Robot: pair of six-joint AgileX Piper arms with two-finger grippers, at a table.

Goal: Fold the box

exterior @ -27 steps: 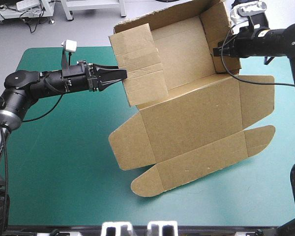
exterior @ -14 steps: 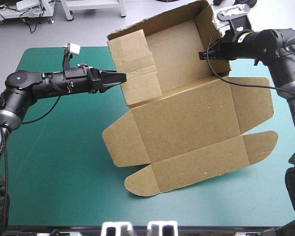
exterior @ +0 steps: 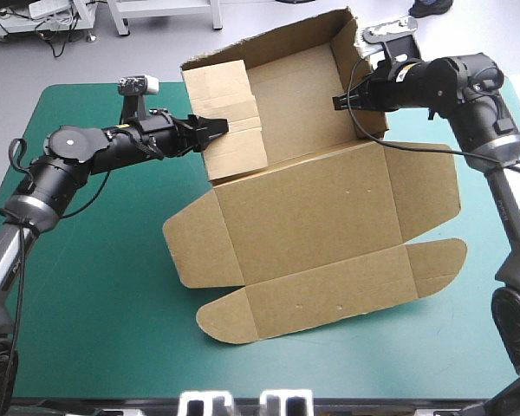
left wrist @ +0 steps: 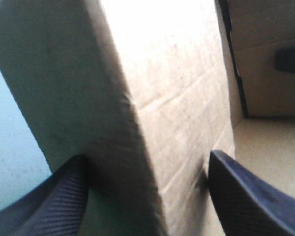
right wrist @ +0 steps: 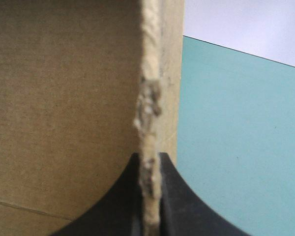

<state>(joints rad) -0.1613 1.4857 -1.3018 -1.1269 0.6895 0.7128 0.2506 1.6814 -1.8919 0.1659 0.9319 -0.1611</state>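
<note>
A: How is the box (exterior: 312,217) lying?
B: Brown corrugated board, mid-table, long axis running left-to-right, rounded lid flaps pointing out to left and right.
A: Grippers?
B: Right gripper (exterior: 338,102) is pinching the frayed right wall edge. Left gripper (exterior: 218,129) is straddling the folded left wall, fingers apart.

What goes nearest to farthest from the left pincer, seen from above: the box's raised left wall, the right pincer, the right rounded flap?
1. Raised left wall: between the left pincer and its two fingers.
2. Right pincer: across the box, on its right wall.
3. Right rounded flap: lying flat, near-right side.
</note>
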